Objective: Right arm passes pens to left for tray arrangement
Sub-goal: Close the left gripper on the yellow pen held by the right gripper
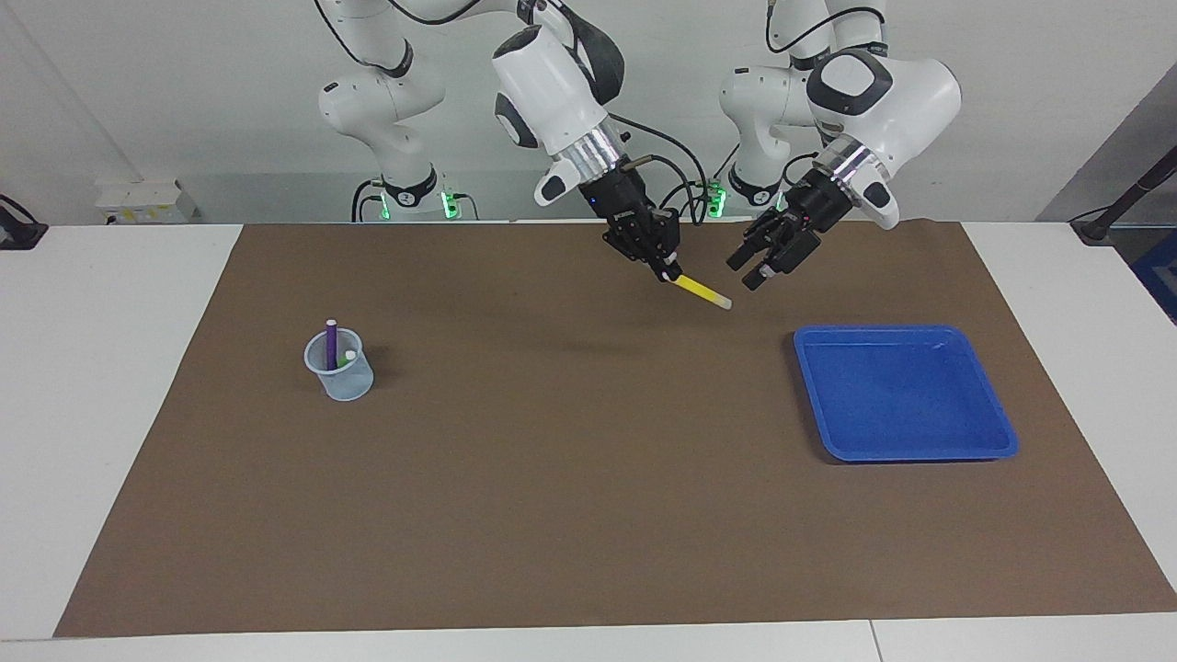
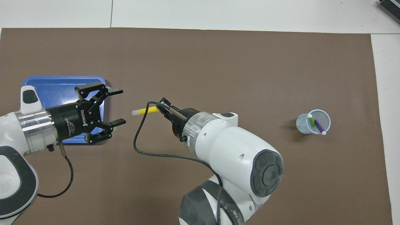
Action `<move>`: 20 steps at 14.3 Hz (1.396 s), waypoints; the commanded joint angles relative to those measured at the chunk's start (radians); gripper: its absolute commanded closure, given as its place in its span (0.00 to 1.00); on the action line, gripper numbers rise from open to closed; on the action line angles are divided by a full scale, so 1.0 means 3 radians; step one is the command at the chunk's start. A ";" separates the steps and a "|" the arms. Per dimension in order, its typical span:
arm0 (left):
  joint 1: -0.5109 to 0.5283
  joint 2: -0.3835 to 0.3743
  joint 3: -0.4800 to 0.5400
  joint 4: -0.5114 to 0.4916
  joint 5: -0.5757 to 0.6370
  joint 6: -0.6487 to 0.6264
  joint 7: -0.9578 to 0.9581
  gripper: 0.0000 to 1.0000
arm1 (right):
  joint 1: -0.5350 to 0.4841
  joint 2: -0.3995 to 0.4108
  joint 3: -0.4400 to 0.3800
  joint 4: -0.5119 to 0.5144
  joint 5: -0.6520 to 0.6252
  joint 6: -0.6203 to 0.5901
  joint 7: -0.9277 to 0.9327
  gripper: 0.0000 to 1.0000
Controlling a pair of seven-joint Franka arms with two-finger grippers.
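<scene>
A: The right gripper point(image 1: 664, 267) is pinched tight on one end of the yellow pen point(image 1: 702, 291), up in the air over the brown mat point(image 1: 552, 478), toward the middle of the worktop point(image 1: 110, 386). The pen slants down, its pale free tip pointing at the left gripper.

B: And the left gripper point(image 1: 749, 271)?

A: Its fingers are spread wide, hanging over the mat just beside that pale tip, with a small gap between them. It holds nothing.

B: Go through the rest, biggest first.

A: The white worktop carries the brown mat, which covers most of it. On the mat, toward the left arm's end, lies the blue tray point(image 1: 906, 446) with nothing in it. In the overhead view the left gripper point(image 2: 117, 107) shows past the tray's point(image 2: 47, 82) edge, facing the yellow pen point(image 2: 144, 110).

B: And the other pens?

A: Toward the right arm's end stands a small clear cup point(image 1: 340, 377). The purple pen point(image 1: 331, 342) stands in it, with the green pen point(image 2: 311, 120) leaning beside it.
</scene>
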 commanded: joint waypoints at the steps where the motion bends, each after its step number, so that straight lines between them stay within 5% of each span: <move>1: -0.0170 -0.0068 0.0031 -0.0147 -0.0061 0.0219 -0.0279 0.06 | -0.0037 -0.0002 0.0020 -0.0025 0.0074 0.0046 0.0002 1.00; 11: -0.0636 -0.0012 0.0026 -0.0275 -0.0071 0.0792 -0.0499 0.10 | -0.0047 -0.0002 0.0015 -0.0025 0.0079 0.0041 0.0002 1.00; 15: -0.0927 0.0223 0.0021 -0.0239 -0.0219 0.1268 -0.0510 0.12 | -0.0052 -0.0002 0.0015 -0.0025 0.0079 0.0041 0.0002 1.00; 20: -0.0923 0.0219 0.0031 -0.0178 -0.0214 0.1106 -0.0504 0.17 | -0.0057 0.0003 0.0015 -0.0025 0.0079 0.0041 0.0002 1.00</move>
